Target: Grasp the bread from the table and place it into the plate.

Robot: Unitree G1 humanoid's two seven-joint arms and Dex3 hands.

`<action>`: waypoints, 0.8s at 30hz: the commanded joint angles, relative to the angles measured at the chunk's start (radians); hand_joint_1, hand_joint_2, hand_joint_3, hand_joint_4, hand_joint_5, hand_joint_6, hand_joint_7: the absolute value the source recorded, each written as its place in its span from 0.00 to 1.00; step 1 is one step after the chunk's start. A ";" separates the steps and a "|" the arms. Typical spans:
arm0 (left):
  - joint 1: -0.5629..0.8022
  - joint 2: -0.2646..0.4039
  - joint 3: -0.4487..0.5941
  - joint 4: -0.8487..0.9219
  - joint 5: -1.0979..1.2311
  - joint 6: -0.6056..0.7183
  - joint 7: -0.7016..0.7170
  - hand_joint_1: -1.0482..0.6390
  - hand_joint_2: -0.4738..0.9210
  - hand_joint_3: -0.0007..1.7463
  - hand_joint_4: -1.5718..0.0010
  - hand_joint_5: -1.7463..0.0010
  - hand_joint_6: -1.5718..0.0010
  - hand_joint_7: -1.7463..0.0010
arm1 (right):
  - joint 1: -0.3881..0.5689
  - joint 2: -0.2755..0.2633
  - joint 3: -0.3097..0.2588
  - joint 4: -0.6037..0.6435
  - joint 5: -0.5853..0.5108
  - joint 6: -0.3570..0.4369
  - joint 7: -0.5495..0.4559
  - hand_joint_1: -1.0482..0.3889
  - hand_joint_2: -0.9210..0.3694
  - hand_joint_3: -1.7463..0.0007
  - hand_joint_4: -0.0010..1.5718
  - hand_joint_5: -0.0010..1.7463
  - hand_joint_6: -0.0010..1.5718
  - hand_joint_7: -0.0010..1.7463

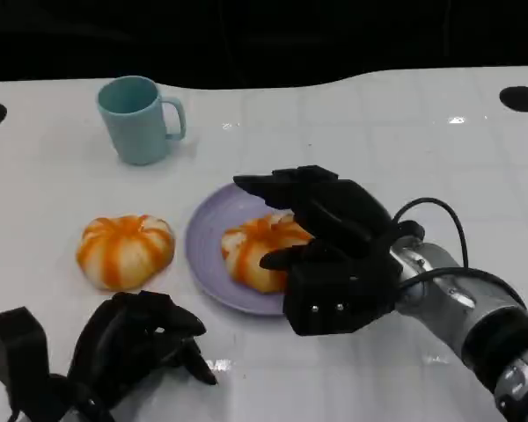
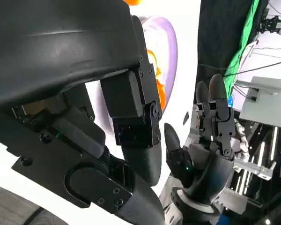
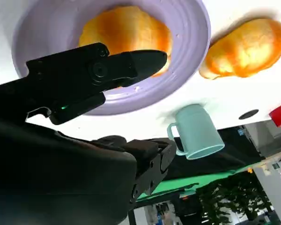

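One orange-striped bread (image 1: 260, 251) lies in the lavender plate (image 1: 207, 237) at the table's middle. A second bread (image 1: 125, 249) sits on the table just left of the plate. My right hand (image 1: 334, 255) hovers over the plate's right side with its fingers spread above the bread, gripping nothing. The right wrist view has the bread (image 3: 126, 30) lying in the plate (image 3: 187, 56) beyond one outstretched finger (image 3: 98, 70), and the other bread (image 3: 243, 54) outside the rim. My left hand (image 1: 141, 343) hovers near the front edge, fingers curled in on nothing.
A light blue mug (image 1: 139, 119) stands at the back left, behind the loose bread. The white table runs bare to the right of the plate. The left wrist view catches the plate's rim (image 2: 168, 42) and my right hand (image 2: 210, 136) beyond it.
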 commanded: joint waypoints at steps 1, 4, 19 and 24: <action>0.007 0.013 0.003 -0.002 0.005 -0.003 0.010 0.00 0.85 0.00 0.00 0.66 0.00 0.88 | 0.036 -0.036 -0.016 -0.056 0.025 0.007 0.027 0.21 0.00 0.91 0.00 0.13 0.12 0.00; 0.005 0.013 0.003 0.002 0.007 -0.007 0.013 0.00 0.86 0.00 0.00 0.66 0.00 0.88 | 0.066 -0.050 -0.025 -0.091 0.036 0.002 0.029 0.21 0.00 0.91 0.01 0.14 0.13 0.01; -0.007 0.009 0.005 0.014 0.000 -0.003 0.009 0.00 0.85 0.00 0.00 0.66 0.00 0.89 | 0.279 -0.159 -0.090 -0.348 0.027 -0.151 -0.181 0.49 0.01 0.99 0.35 0.46 0.48 0.14; -0.009 0.008 0.002 0.016 0.004 -0.010 0.011 0.00 0.85 0.00 0.00 0.66 0.00 0.89 | 0.351 -0.187 -0.128 -0.424 0.045 -0.179 -0.182 0.58 0.03 0.99 0.44 0.68 0.56 0.27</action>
